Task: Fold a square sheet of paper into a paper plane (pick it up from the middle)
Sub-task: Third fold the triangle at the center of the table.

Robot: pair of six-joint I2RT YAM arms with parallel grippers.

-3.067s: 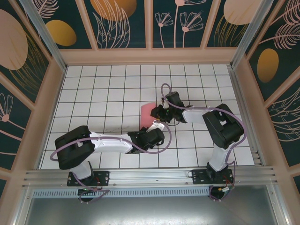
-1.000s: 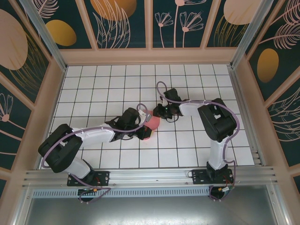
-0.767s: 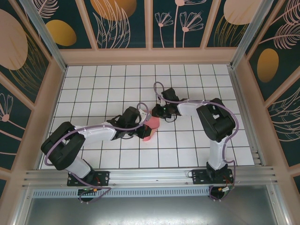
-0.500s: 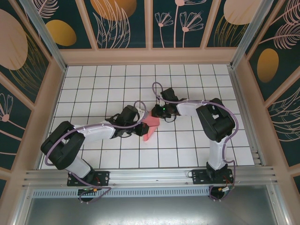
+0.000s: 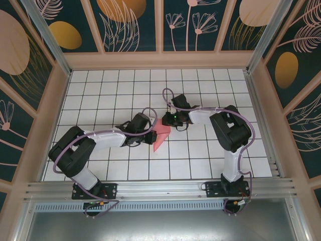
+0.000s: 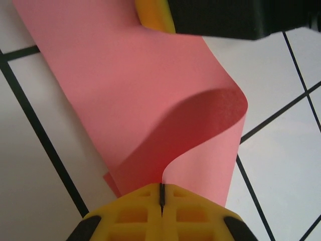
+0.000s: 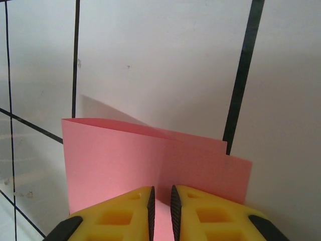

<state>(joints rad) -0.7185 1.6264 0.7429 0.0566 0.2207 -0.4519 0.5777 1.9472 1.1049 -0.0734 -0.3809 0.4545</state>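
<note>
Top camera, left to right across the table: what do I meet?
left elbow → left hand → paper → right hand → right elbow

1 pink paper sq. (image 5: pixel 159 139), 2 arms (image 5: pixel 103 138) (image 5: pixel 228 131), 2 end effectors (image 5: pixel 150 134) (image 5: pixel 167 122)
</note>
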